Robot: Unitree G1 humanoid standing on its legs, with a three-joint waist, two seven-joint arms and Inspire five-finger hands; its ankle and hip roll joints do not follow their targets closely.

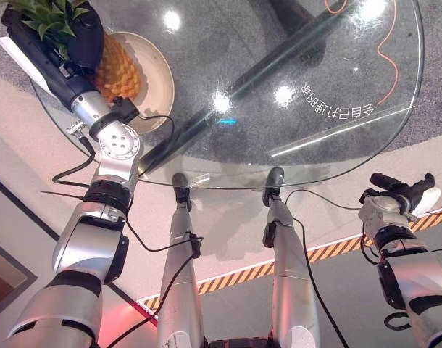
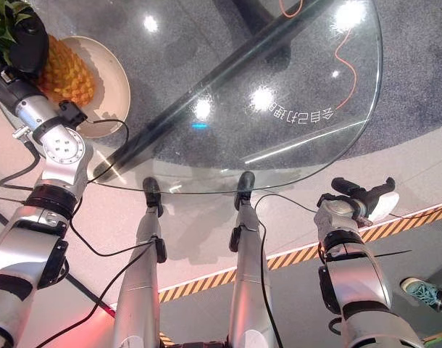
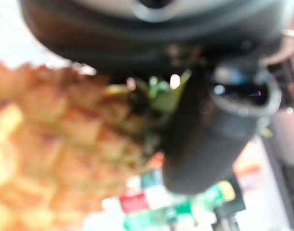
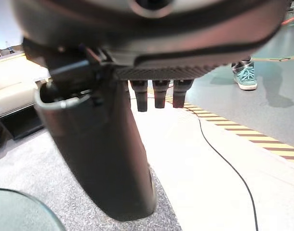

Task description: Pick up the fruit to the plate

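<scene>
A pineapple [image 1: 119, 72] lies with its orange body over the cream plate [image 1: 160, 78] at the far left of the round glass table [image 1: 315, 87]. My left hand [image 1: 87, 32] is curled round the fruit's top, among the green crown leaves. In the left wrist view the thumb [image 3: 200, 144] presses beside the leaves where they meet the pineapple [image 3: 55, 144]. I cannot tell whether the fruit rests on the plate or hangs just above it. My right hand [image 1: 398, 190] hangs off the table's near right edge, fingers relaxed and holding nothing.
An orange line [image 1: 388, 51] runs on the glass at the far right. Yellow-black striped tape [image 1: 330, 250] crosses the floor near me. A person's teal shoe [image 2: 424, 293] stands at the lower right.
</scene>
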